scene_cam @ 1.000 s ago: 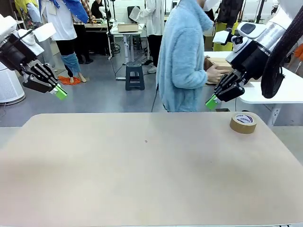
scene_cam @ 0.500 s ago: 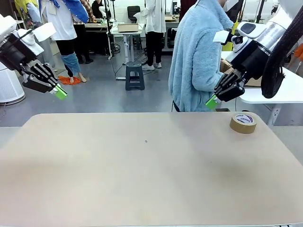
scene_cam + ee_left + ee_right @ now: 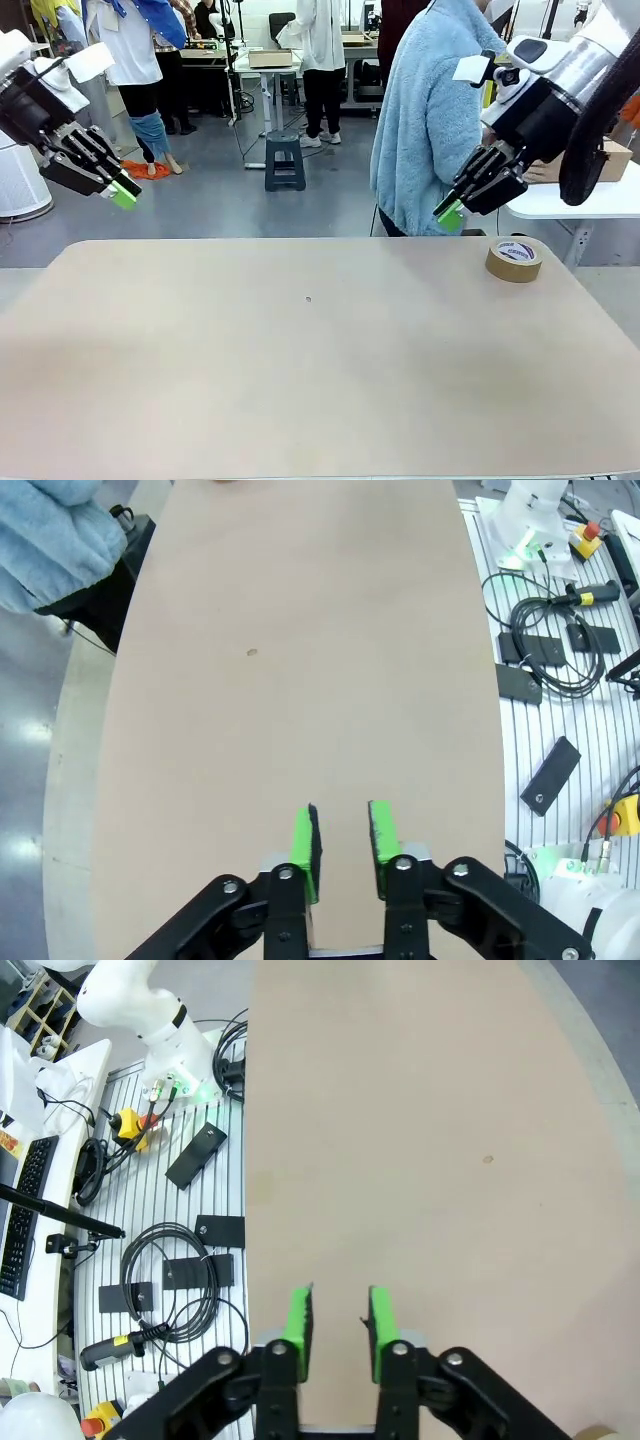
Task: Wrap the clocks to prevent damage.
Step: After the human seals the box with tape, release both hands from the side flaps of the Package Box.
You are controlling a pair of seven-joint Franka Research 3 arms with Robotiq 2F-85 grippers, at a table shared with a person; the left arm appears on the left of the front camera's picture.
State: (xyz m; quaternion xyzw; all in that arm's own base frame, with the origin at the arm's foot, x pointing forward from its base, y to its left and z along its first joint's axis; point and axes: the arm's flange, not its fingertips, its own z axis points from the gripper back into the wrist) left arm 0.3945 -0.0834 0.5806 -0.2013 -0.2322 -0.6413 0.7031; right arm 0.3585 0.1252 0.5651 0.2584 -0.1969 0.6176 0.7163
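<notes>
Table (image 3: 300, 370): wide tan top w/ rounded corners, spans most of the front view; a small dark speck near its centre. No clock seen on it in any view, so the clocks' whereabouts can't be told.

Person (image 3: 430, 130) in a fluffy light-blue top stands at the far edge, right of centre, body turned toward the white side table (image 3: 570, 200) behind. A cardboard box (image 3: 612, 158) sits on that side table, partly behind the R arm.

L arm enters from pic left, raised above the table's far-left corner. Left gripper (image 3: 124, 193) points down-right, well clear of the surface. In the left wrist view its green pads (image 3: 304, 840) stand apart w/ a narrow gap, bare tabletop visible between them; jaws parted, nothing held.

R arm enters from pic right, also raised. Right gripper (image 3: 449, 213) points down-left, in front of the person's side, above the far-right part of the table. Right wrist view: green pads (image 3: 296, 1325) apart w/ a narrow gap, nothing between; jaws parted, empty.

Roll of brown tape (image 3: 514, 259): lies flat on the table nr the far-right edge, below and right of the right gripper, apart from it.
</notes>
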